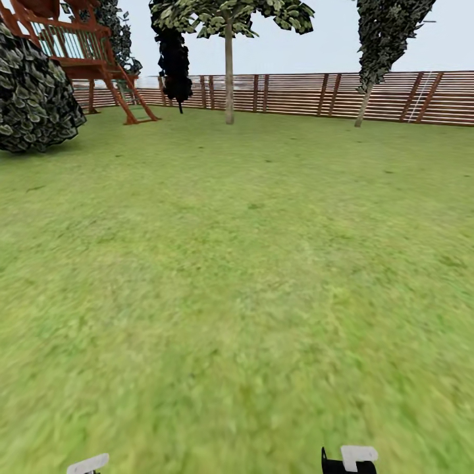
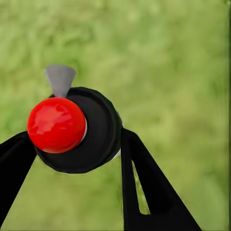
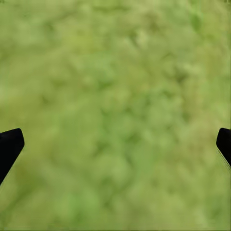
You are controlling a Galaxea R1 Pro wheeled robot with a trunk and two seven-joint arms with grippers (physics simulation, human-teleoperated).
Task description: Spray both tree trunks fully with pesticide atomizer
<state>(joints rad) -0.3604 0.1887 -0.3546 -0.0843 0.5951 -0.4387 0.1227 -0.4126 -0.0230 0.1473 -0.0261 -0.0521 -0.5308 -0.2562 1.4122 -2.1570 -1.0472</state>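
The pesticide atomizer (image 2: 77, 130), a black round body with a shiny red ball top and a grey nozzle, sits between the black fingers of my left gripper (image 2: 72, 147), which is shut on it above the grass. My right gripper (image 3: 115, 144) is open, with only lawn between its two black fingertips (image 3: 9, 144). Far ahead in the head view a tree (image 1: 228, 20) with a straight pale trunk (image 1: 228, 79) stands before the fence. A second tree (image 1: 388, 33) with a leaning pale trunk (image 1: 362, 105) is at the far right.
Wide green lawn (image 1: 237, 276) stretches to a brown slatted fence (image 1: 309, 95). A round dark bush (image 1: 33, 99) and a red wooden play structure (image 1: 85, 52) stand at the far left. A black-foliaged tree (image 1: 174, 62) is beside them. White arm parts (image 1: 355, 455) show at the bottom edge.
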